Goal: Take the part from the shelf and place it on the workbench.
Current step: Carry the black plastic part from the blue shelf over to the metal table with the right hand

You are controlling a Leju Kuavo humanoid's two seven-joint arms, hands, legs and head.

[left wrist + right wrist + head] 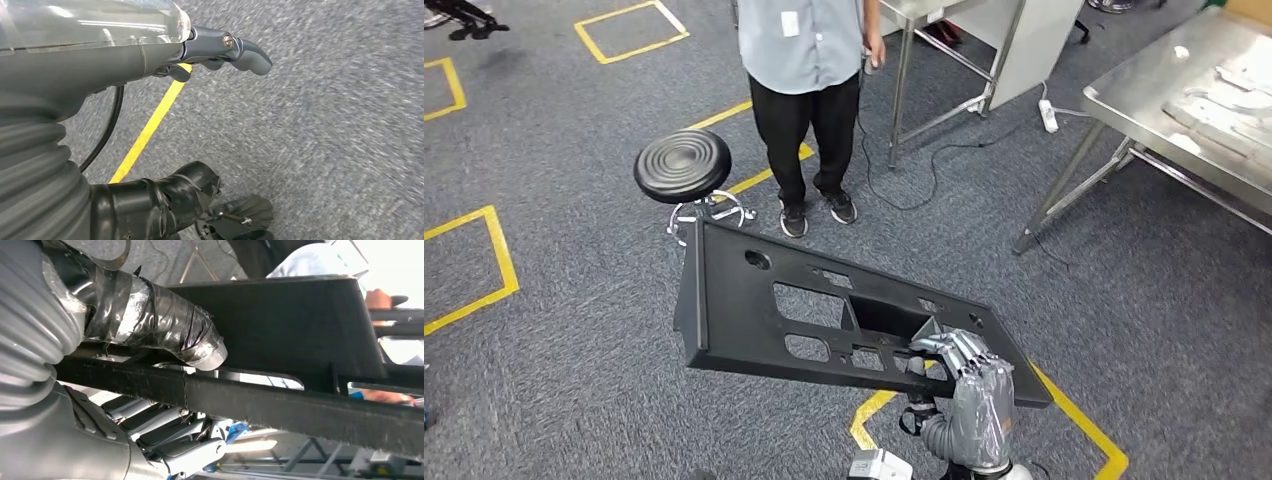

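Nearest to us, our right hand (964,375) grips the near edge of the large flat black plastic panel with rectangular cut-outs (824,315), fingers curled over its upper face; in the right wrist view the taped thumb (165,325) presses one side of the panel's rim (310,410) and the paler fingers (165,432) close on the other. The panel is off the shelf and carried in the air over the grey carpet (574,400), reaching away from that hand and tilted, its far corner higher.

Our left hand (220,50) hangs over the carpet beside a yellow floor line (150,127), holding nothing; it is fully open.

Beyond the panel's far end stand a round black stool (682,166) and a person in dark trousers (809,120). Farther still, well off to the hand's right, is the steel surface (1124,110), with pale flat parts (1224,95) lying on it.

We judge ourselves mid-carry. The next move calls for turning toward that surface, closing the gap, levelling the panel and setting it down on bare steel.
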